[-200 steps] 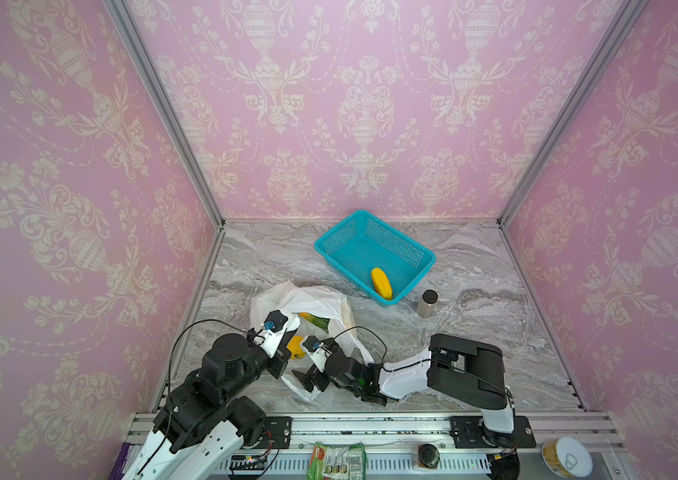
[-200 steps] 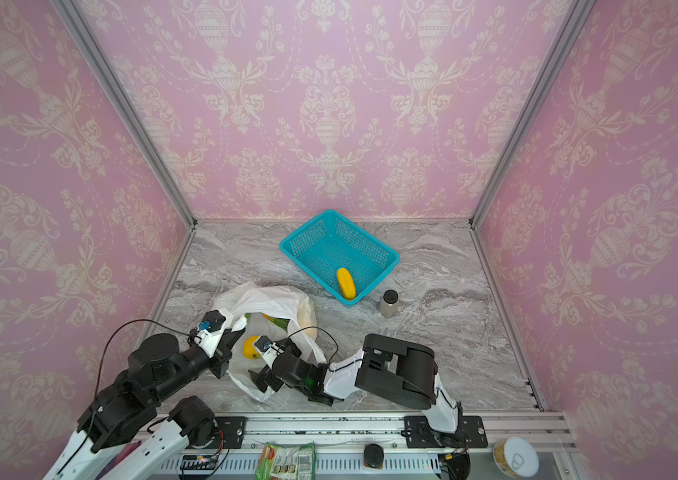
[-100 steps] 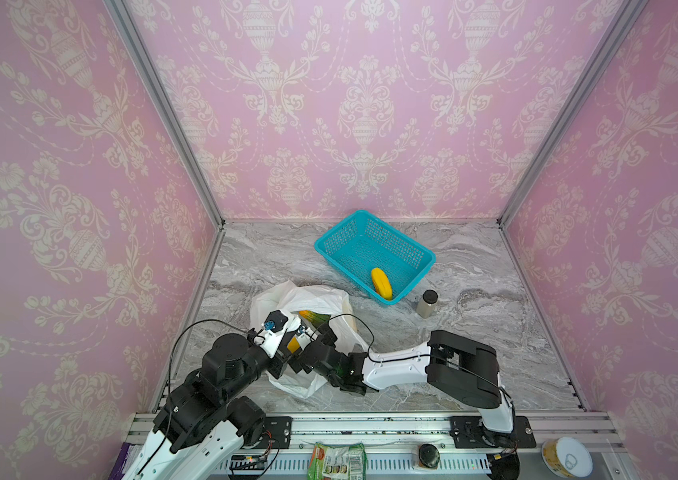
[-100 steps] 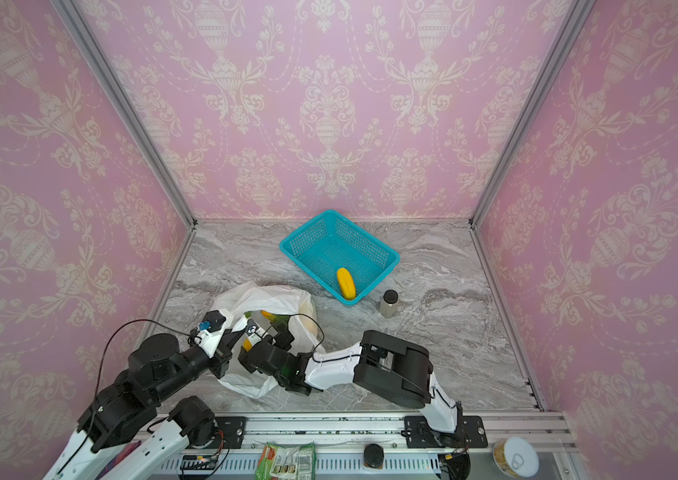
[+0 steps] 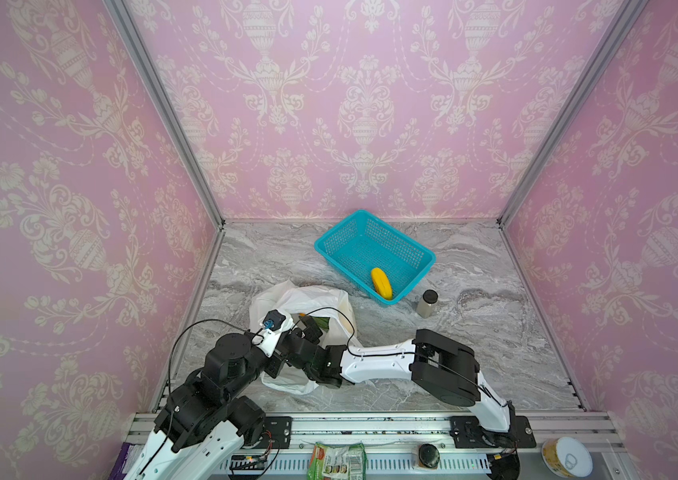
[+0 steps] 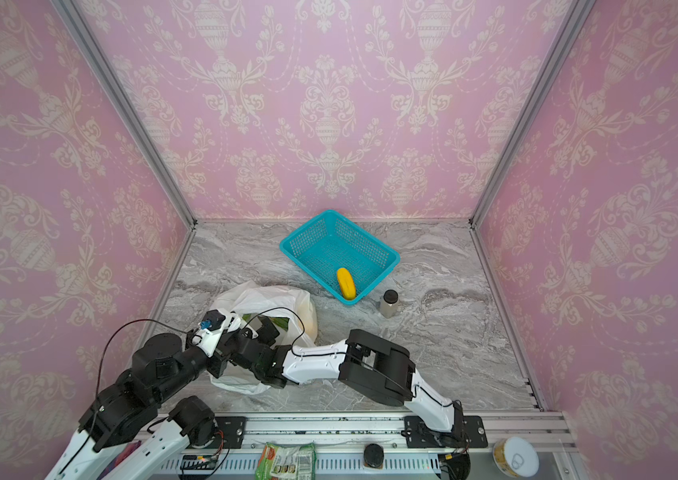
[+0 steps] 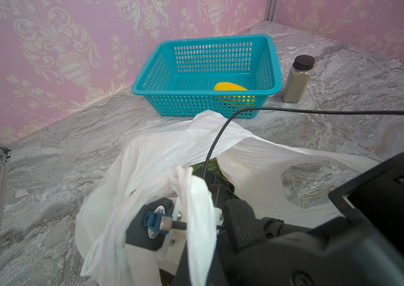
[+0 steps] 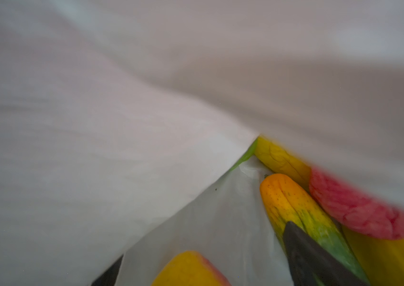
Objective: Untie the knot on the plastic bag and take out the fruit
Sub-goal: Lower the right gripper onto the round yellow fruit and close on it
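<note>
Inside the plastic bag (image 5: 308, 297), mouth already open, the right gripper (image 8: 207, 241) has its jaws spread wide with nothing in them. A yellow-red fruit (image 8: 188, 267) sits between the jaws, the orange-green mango (image 8: 302, 210) lies right against one finger, pink-red ball (image 8: 354, 210) beyond that. We'd take the one between the jaws: nose in deeper, close gently, don't pinch film. Left gripper (image 5: 278, 360) looks clamped shut on the bag's rim, holding it up for us.

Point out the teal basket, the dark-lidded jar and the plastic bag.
teal basket (image 7: 191, 105): left wrist view, near mesh wall.
dark-lidded jar (image 5: 430, 295): in a top view, lid.
plastic bag (image 5: 308, 296): in a top view, far crinkled side.
</note>
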### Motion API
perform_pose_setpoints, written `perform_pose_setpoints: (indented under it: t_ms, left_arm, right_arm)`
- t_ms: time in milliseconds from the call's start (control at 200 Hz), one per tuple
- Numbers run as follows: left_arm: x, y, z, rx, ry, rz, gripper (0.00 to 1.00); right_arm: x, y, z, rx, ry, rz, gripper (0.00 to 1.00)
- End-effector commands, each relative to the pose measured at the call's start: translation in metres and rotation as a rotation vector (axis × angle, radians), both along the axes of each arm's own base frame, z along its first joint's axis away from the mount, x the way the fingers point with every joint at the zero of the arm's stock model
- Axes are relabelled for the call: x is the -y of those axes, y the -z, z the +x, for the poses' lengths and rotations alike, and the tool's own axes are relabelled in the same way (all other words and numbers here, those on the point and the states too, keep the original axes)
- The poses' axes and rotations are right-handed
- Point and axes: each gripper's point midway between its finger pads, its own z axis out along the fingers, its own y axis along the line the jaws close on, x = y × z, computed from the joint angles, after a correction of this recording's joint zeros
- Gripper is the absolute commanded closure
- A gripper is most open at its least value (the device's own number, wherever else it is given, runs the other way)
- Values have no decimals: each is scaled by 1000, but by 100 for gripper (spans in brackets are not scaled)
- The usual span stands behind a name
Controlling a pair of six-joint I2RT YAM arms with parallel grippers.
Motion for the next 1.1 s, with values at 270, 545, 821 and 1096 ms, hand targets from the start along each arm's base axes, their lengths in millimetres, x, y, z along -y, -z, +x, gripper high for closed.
perform_pose_setpoints:
  t_ms: [270,545,821,1096]
  left_arm:
    - [12,-21,-6,62,67,-70,100]
    - [12,-19,-4,54,65,-63,100]
    - [12,-20,-5,59,71,-66,100]
    - [13,-20,-6,60,76,-70,100]
  right_arm:
    - [40,71,8,-128,5,-6,0]
    - [55,60,1,-105,-41,116,0]
    - [32,79,14,-141,-21,40,0]
    - [23,84,19,-147,-33,27,14]
